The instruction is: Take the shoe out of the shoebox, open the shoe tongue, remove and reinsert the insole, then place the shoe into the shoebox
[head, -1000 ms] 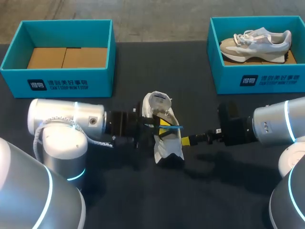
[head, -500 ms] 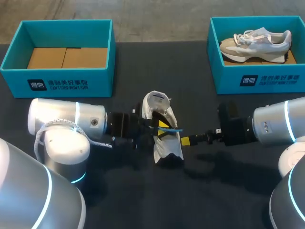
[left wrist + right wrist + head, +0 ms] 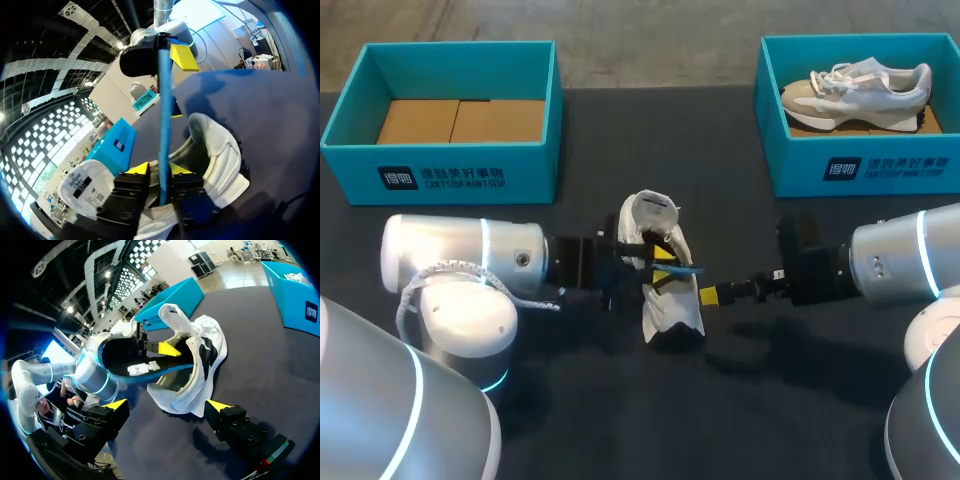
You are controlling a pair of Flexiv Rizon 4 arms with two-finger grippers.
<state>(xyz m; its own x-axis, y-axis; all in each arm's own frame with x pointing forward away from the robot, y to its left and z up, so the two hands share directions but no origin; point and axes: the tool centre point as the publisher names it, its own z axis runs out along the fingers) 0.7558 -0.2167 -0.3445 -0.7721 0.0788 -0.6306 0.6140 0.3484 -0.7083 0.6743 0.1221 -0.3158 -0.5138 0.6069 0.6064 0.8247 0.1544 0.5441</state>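
The left gripper pinches the blue insole over the shoe, maybe to pull it free. The right gripper sits beside the shoe, fingers spread.

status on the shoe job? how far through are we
Done: the shoe is out on the table, and one shoebox stands empty. In hand: the left gripper pinches the blue insole over the shoe's opening; coming out or going back in, I cannot tell. The right gripper is open beside the shoe. Left: seat the insole, box the shoe.
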